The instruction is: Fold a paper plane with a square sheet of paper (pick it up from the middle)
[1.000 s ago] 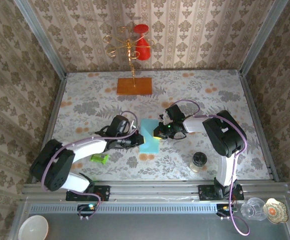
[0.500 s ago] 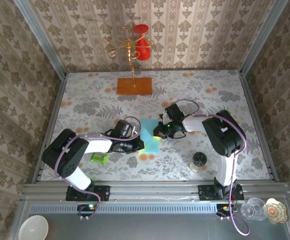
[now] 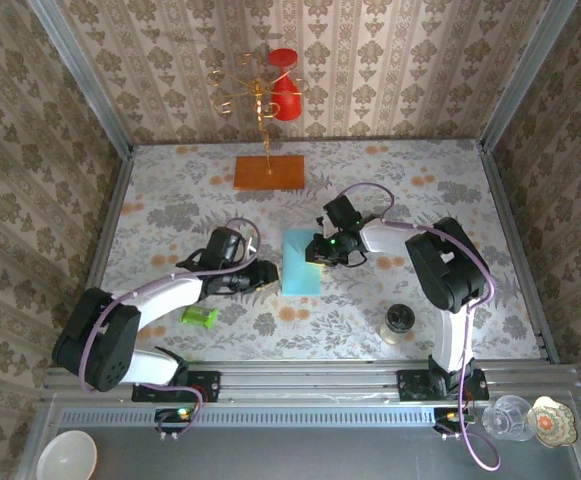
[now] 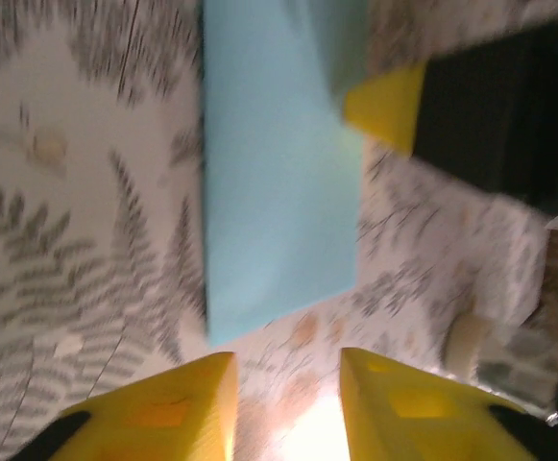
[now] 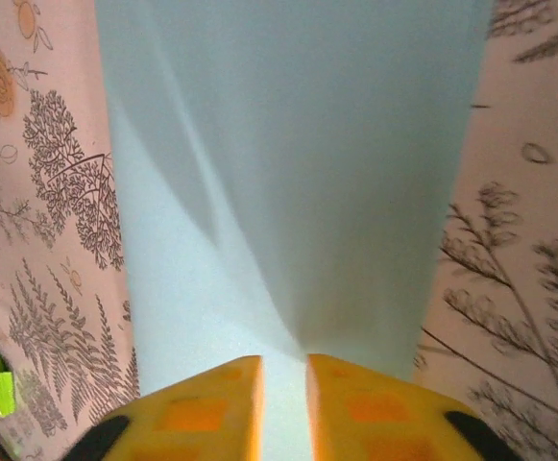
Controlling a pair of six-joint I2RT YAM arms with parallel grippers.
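the light-blue sheet of paper [image 3: 301, 263], folded to a long strip, was laid flat on the floral table [image 3: 420, 200] between the two grippers. the left gripper [image 3: 268, 277] was still moving just short of its near end, jaws spread with nothing between them [image 4: 283, 370]; that view was blurred and the strip's far end cut off. the right gripper [image 3: 321, 250] was set over the strip's right edge, jaws narrowly parted [image 5: 283, 370], paper seen through the gap. contact with the raised fold could not be made out.
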